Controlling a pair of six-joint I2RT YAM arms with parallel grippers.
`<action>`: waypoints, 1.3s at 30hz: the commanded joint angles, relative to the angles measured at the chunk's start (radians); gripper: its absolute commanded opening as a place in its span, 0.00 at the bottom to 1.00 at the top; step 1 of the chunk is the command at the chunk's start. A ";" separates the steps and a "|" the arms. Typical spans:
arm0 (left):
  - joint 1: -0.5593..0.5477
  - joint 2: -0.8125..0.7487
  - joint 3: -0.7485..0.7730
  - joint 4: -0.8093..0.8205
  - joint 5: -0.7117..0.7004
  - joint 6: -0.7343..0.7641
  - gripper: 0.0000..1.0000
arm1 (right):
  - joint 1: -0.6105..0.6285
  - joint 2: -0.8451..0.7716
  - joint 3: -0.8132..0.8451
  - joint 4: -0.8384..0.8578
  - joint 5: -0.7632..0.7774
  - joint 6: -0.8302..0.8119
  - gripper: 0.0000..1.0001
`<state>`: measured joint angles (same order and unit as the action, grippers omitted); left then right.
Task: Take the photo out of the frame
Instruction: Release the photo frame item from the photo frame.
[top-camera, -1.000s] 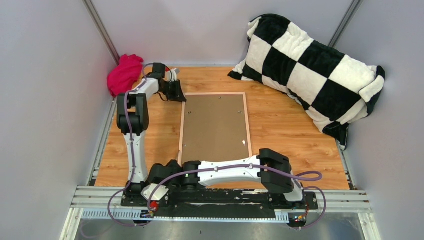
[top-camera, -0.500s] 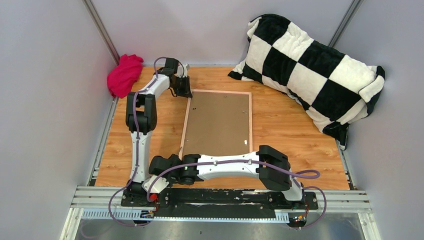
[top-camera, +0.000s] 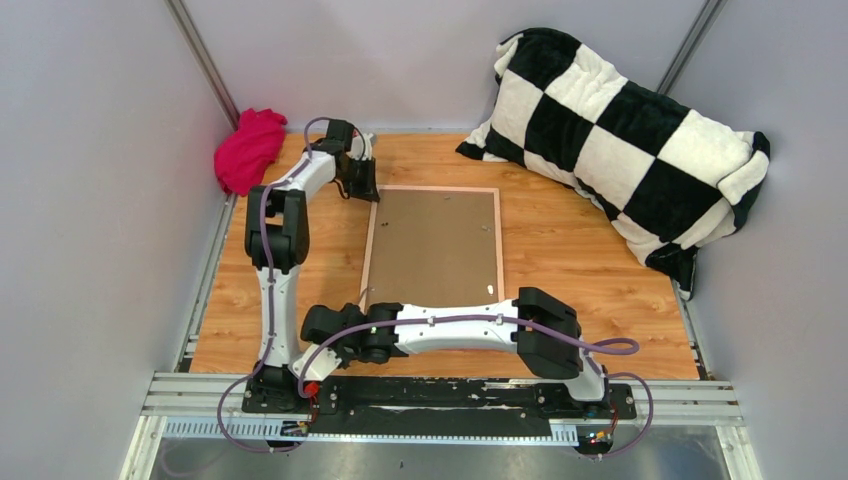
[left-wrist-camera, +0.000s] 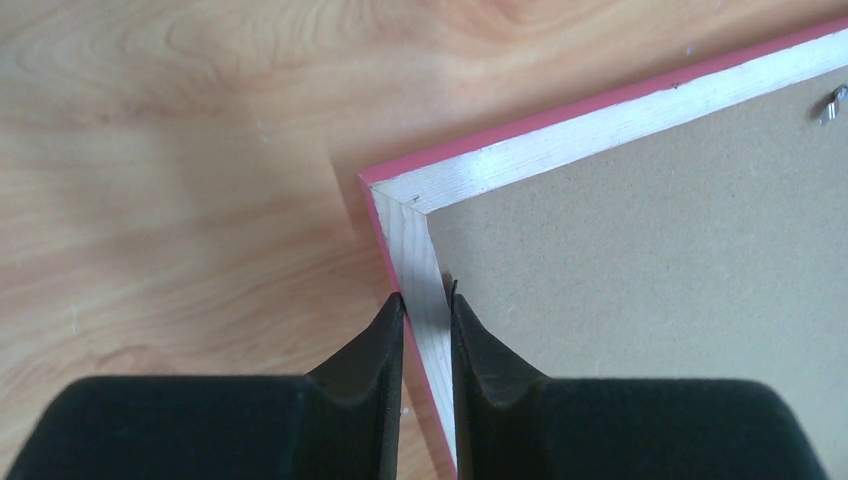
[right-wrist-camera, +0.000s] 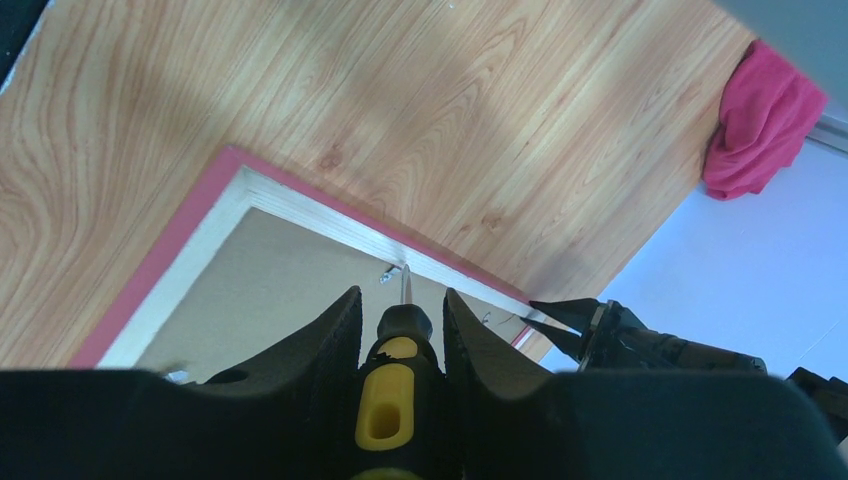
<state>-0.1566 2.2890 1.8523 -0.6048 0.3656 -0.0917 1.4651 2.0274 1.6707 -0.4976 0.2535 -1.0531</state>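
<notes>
Though unseen from top, R hand (right-wrist-camera: 400, 300) grips screwdriver (right-wrist-camera: 385, 400) per wrist cam.

Top camera: high, near side, looks down on table (top-camera: 560, 250). Left wrist: close, straight down on frame (left-wrist-camera: 530, 155) corner. Right wrist: low, oblique along frame; cloth (right-wrist-camera: 760, 120) upper right. All share frame.

Wooden table (top-camera: 560, 250), frame (top-camera: 432, 250) face down, magenta cloth (top-camera: 248, 150), checkered pillow (top-camera: 620, 130)

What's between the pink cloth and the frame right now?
In the top view, only the left gripper and wrist, clamped on the frame's far-left corner; otherwise bare tabletop.
</notes>
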 joint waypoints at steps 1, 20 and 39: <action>0.006 -0.066 -0.068 -0.053 0.044 0.040 0.19 | -0.009 0.001 -0.030 -0.027 0.022 -0.042 0.00; 0.006 -0.200 -0.224 -0.049 0.027 0.023 0.36 | -0.007 -0.034 -0.045 -0.039 0.013 -0.023 0.00; -0.023 -0.150 -0.341 -0.033 0.038 0.049 0.08 | 0.013 -0.047 -0.006 -0.088 0.017 -0.007 0.00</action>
<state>-0.1699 2.0964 1.5291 -0.6411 0.4213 -0.0605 1.4654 2.0258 1.6333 -0.5125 0.2554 -1.0748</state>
